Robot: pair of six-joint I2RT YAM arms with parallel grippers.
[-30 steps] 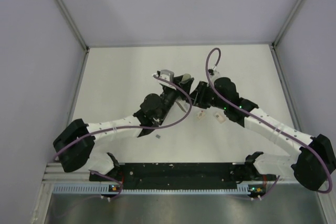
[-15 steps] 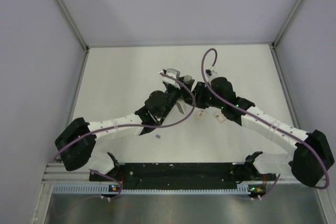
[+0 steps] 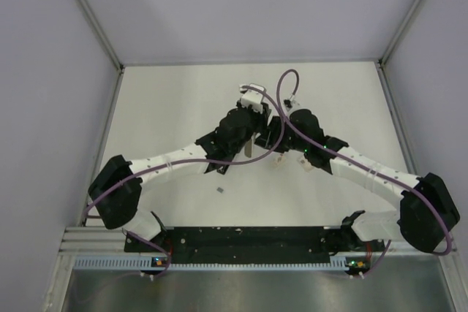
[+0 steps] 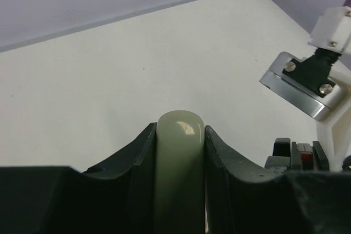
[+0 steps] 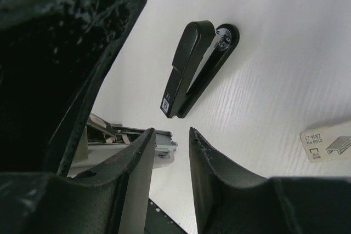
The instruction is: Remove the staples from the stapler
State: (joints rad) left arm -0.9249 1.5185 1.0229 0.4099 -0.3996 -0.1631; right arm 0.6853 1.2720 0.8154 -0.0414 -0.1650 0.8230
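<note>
I found the stapler [image 5: 189, 61] lying flat on the bench [image 5: 274, 53], just beyond the right tool [image 5: 173, 135] and untouched; its jaws stood narrow and empty. The left tool [image 4: 180, 135] gripped a pale green stick [image 4: 180, 190].

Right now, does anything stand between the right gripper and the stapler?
Nothing visible does. In the right wrist view the stapler lies on the table beyond the right gripper, its jaws apart and empty. The left arm looms beside that line, not across it.

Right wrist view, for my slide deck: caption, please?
Right gripper above the black stapler lying on the table, staple box at the edge.
</note>
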